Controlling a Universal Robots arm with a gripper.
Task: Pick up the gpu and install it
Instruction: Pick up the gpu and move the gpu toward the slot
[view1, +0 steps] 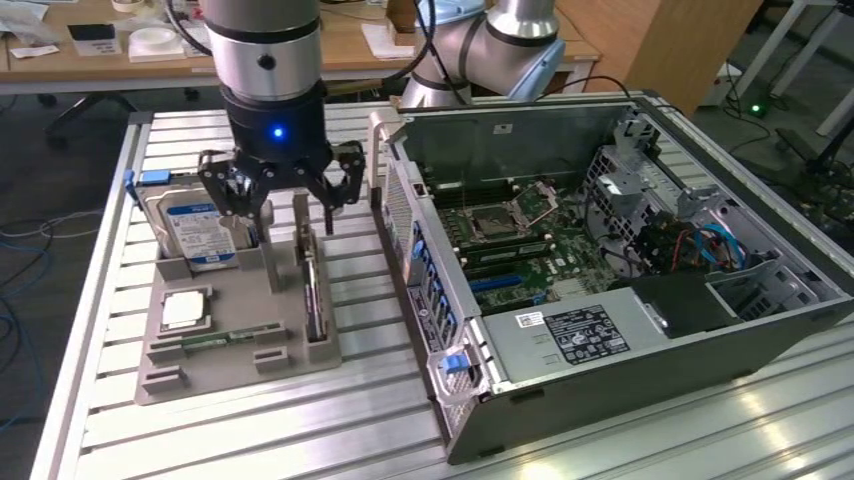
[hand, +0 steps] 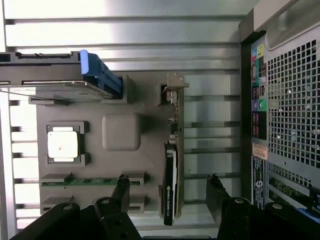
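Hovering wide open and empty, the gripper (view1: 287, 198) sits above the gpu (hand: 171, 172) (standing on edge), whose long axis runs between the jaws.

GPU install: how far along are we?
Done: the gripper is open and lined up over the gpu, straddling the card. In hand: nothing; the gpu stands on edge in its slot in the gray tray, not gripped. Left: the grasp, the lift and seating it in the open computer case on the exterior view's right.
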